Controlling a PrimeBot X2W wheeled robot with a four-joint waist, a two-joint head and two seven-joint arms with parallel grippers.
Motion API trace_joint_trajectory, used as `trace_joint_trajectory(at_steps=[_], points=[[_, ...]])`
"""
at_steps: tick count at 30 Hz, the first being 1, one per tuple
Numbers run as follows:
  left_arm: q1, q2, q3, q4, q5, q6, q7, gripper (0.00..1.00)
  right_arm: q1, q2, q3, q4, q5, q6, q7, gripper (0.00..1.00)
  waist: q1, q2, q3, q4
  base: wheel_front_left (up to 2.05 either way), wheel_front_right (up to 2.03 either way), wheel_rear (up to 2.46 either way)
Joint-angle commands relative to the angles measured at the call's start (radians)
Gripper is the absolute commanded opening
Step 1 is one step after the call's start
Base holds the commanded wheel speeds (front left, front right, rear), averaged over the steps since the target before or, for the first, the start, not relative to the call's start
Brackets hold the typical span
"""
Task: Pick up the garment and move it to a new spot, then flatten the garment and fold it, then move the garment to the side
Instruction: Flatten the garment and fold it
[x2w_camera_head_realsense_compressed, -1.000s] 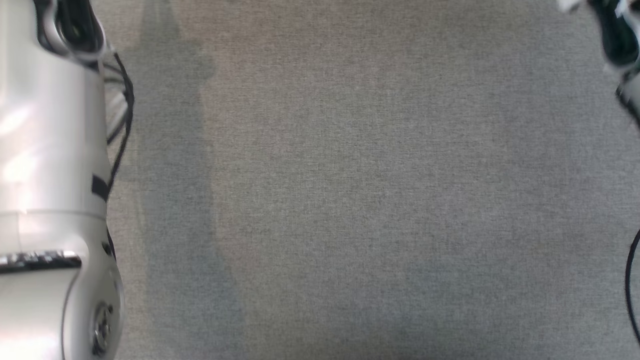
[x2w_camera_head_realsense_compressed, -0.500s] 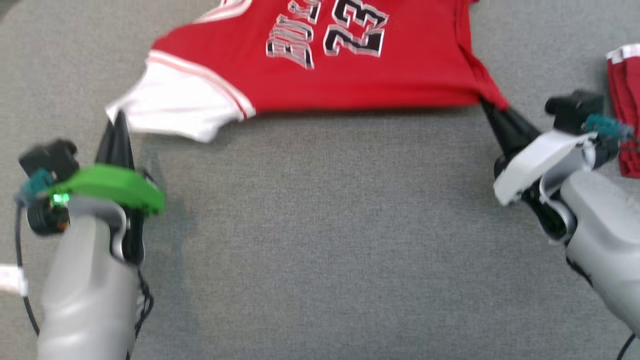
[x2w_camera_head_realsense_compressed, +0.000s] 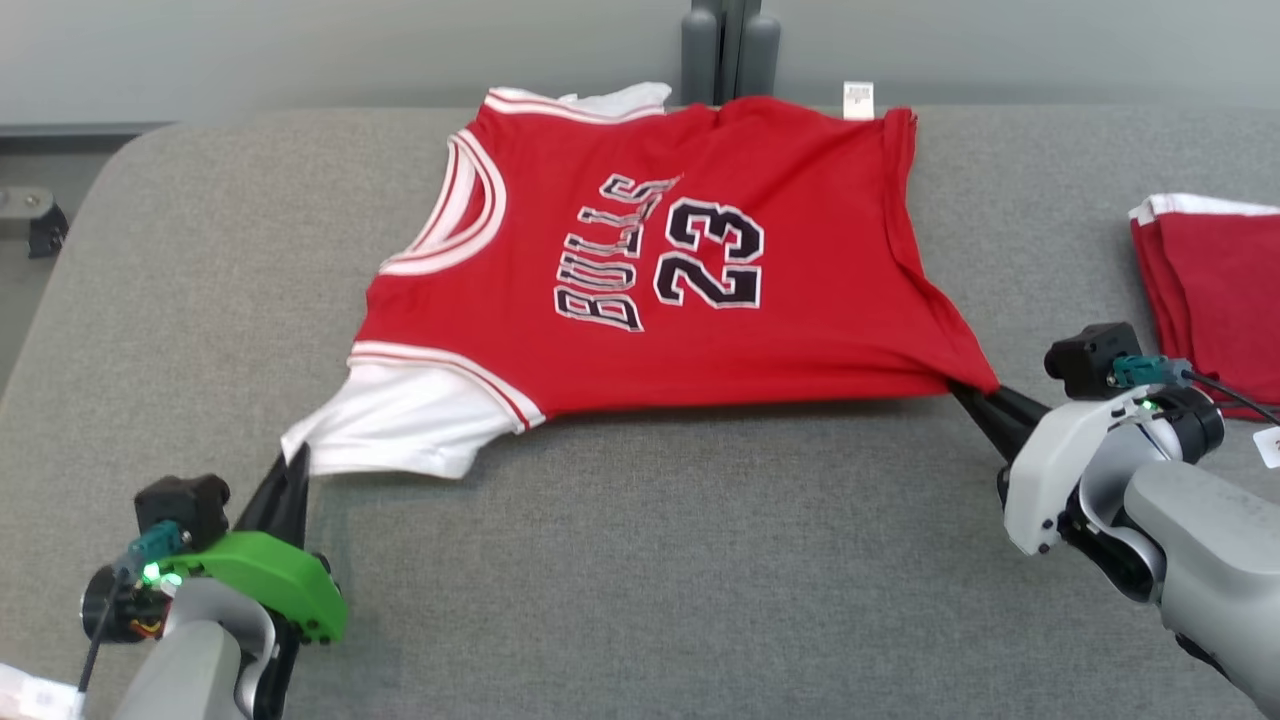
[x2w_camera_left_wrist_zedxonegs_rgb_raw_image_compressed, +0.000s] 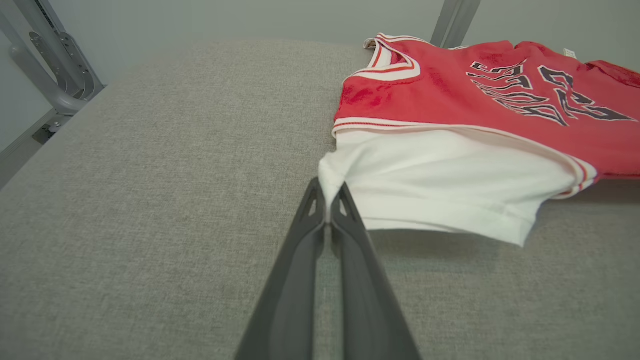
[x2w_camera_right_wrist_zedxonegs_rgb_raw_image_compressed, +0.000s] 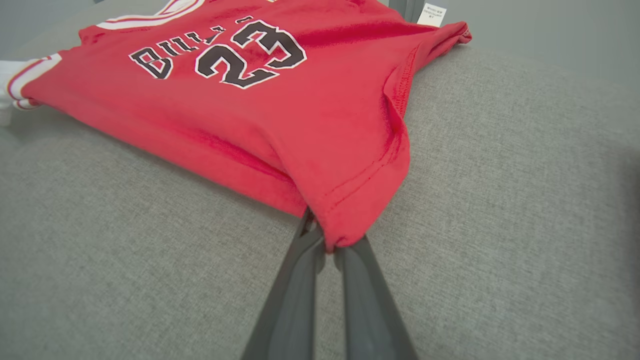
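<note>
My left tool (x2w_camera_head_realsense_compressed: 296, 462) gripped jersey (x2w_camera_head_realsense_compressed: 690, 330) by white sleeve (x2w_camera_head_realsense_compressed: 400, 430), right tool (x2w_camera_head_realsense_compressed: 968, 392) by red hem (x2w_camera_head_realsense_compressed: 950, 340); long axis ran between them.

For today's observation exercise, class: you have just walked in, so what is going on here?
A two-armed robot holds a red jersey spread on a grey table. Its left tool pinches the white sleeve corner, its right tool the red hem corner, the near edge slightly raised. A second red garment lies folded at the right.
</note>
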Motion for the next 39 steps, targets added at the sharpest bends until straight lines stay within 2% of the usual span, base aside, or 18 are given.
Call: trace_joint_trajectory(at_steps=[1, 12, 18, 23, 32, 39], points=[[0.033, 0.022, -0.013, -0.01, -0.015, 0.003, -0.003, 0.0, 0.013, -0.026, 0.017, -0.009, 0.025, -0.002, 0.018, 0.0, 0.0, 0.0, -0.052, 0.0, 0.0, 0.0, 0.0], [0.207, 0.128, -0.13, -0.151, -0.116, 0.003, 0.067, 0.0, 0.035, -0.161, 0.183, -0.164, 0.197, -0.002, 0.215, 0.0, 0.0, 0.0, -0.166, -0.028, 0.0, 0.0, 0.0], [0.304, 0.193, -0.137, -0.274, -0.155, 0.003, 0.134, 0.0, 0.052, -0.23, 0.222, -0.266, 0.278, -0.002, 0.349, 0.0, 0.0, 0.0, -0.187, -0.029, 0.0, 0.0, 0.0], [0.373, 0.238, -0.142, -0.39, -0.169, 0.022, 0.2, 0.0, 0.066, -0.269, 0.231, -0.325, 0.331, -0.002, 0.431, 0.0, 0.0, 0.0, -0.194, -0.026, 0.0, 0.0, 0.0], [0.336, 0.268, -0.14, -0.515, -0.138, 0.083, 0.249, 0.0, 0.011, -0.262, 0.225, -0.337, 0.36, -0.002, 0.451, 0.0, 0.0, 0.0, -0.166, -0.028, 0.0, 0.0, 0.0], [0.197, 0.273, -0.161, -0.483, -0.062, 0.111, 0.271, 0.0, -0.08, -0.235, 0.204, -0.294, 0.38, -0.002, 0.501, 0.0, 0.0, 0.0, -0.085, -0.045, 0.0, 0.0, 0.0]])
